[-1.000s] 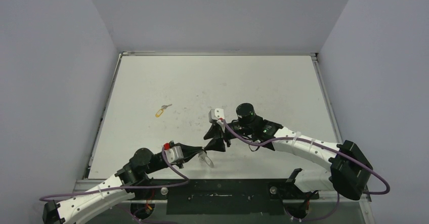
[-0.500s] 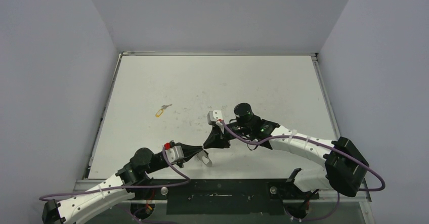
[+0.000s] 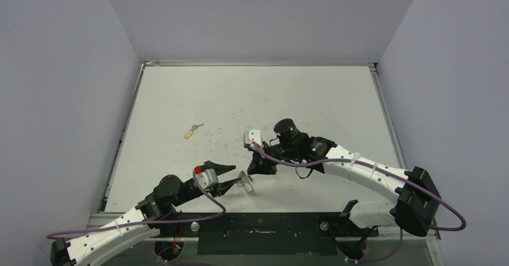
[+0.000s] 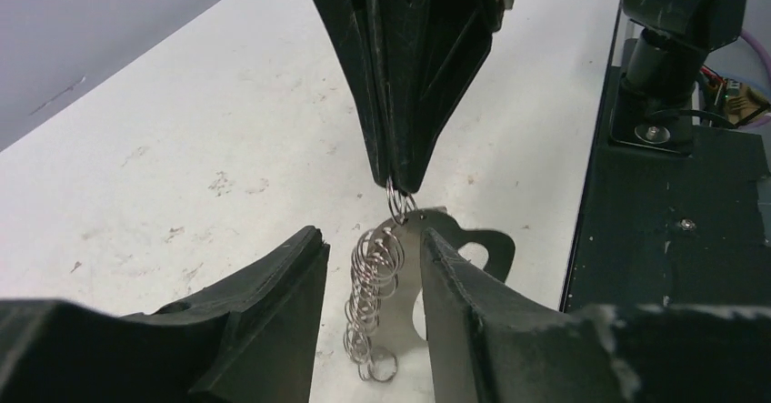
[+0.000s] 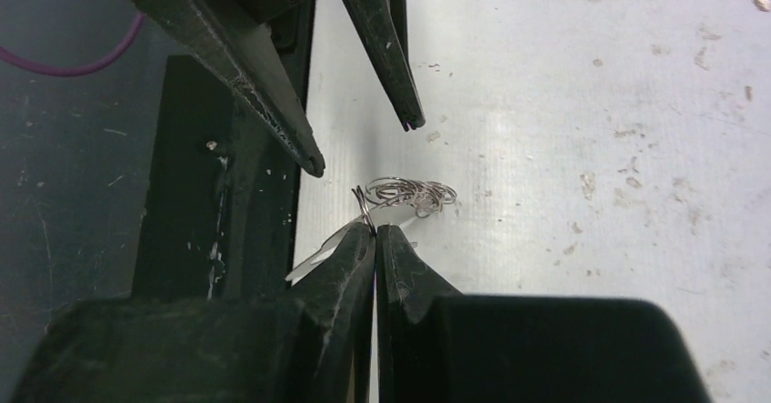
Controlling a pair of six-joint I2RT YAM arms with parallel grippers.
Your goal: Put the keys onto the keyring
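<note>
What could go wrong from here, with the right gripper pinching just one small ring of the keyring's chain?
The right gripper holds the keyring by one thin ring at its very tips, so it may slip or swing. The left gripper stands open around the chain; closing here could snag loose rings instead of the flat loop. The keys lie far off; fetching one leaves that pinch unsupported.

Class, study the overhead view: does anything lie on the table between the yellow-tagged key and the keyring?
Nothing visible does: only bare, scuffed table separates the yellow-tagged key from the keyring, whose chain the right gripper pinches.
</note>
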